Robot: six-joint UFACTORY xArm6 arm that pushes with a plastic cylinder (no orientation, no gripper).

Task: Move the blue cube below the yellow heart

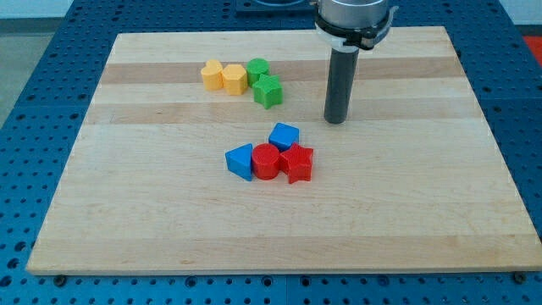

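Note:
The blue cube [284, 135] lies near the board's middle, touching the top of a red cluster. The yellow heart [212, 74] sits at the upper left, beside a yellow hexagon [235, 79]. My tip [336, 120] rests on the board up and to the right of the blue cube, a short gap away, touching no block.
A red cylinder [266, 161] and a red star [297, 163] sit just below the blue cube, with a blue triangular block [240, 160] at their left. A green cylinder [257, 69] and a green star [268, 91] lie right of the yellow hexagon. The wooden board [127, 220] lies on a blue perforated table.

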